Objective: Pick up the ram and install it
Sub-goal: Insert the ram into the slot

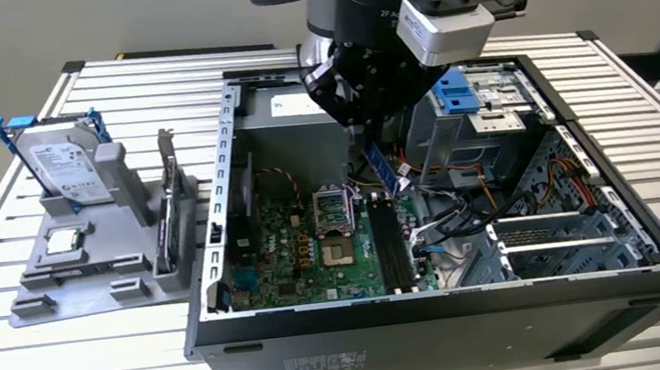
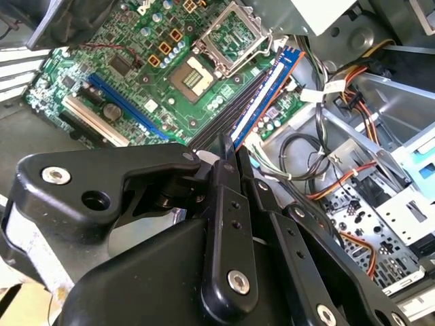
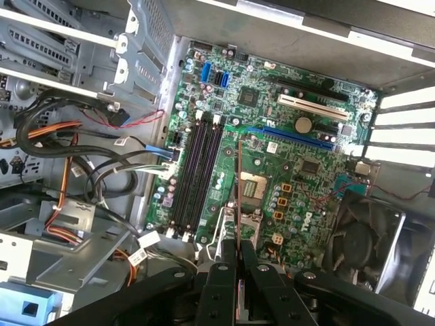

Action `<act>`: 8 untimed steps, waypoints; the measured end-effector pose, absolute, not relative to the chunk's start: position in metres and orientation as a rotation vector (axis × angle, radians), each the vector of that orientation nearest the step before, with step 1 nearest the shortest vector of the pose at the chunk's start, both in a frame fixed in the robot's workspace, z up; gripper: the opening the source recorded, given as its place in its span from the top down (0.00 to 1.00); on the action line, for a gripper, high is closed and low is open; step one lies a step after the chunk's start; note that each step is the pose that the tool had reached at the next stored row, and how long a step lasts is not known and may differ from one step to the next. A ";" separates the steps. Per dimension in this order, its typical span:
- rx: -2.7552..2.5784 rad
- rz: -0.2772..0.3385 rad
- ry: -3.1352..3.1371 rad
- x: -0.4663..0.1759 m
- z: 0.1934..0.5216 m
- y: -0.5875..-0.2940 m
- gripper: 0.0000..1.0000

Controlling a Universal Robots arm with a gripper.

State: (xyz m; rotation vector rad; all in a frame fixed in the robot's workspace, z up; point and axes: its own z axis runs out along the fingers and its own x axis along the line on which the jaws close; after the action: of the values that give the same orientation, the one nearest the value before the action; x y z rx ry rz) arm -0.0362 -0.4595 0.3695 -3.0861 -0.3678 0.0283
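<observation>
My gripper hangs over the open computer case, shut on the ram. The ram is a thin blue-green stick with a pale label, and it points down toward the motherboard. Its lower end is above the far end of the black memory slots and apart from them. In the first wrist view the ram shows edge-on between the fingers, beside the memory slots. In the second wrist view the ram runs out from the gripper.
A grey holder at the exterior view's left carries a hard drive with a blue bracket and a small square processor chip. Inside the case are the processor socket, cable bundles, a drive cage and a fan.
</observation>
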 end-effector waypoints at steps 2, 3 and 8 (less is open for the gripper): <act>-3.086 0.028 -0.368 -0.036 0.369 -0.460 1.00; -3.086 0.028 -0.368 -0.036 0.369 -0.460 1.00; -3.086 0.028 -0.368 -0.036 0.367 -0.460 1.00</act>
State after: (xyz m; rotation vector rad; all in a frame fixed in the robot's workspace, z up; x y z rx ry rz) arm -0.0363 -0.4595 0.3665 -3.0861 -0.3675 0.0282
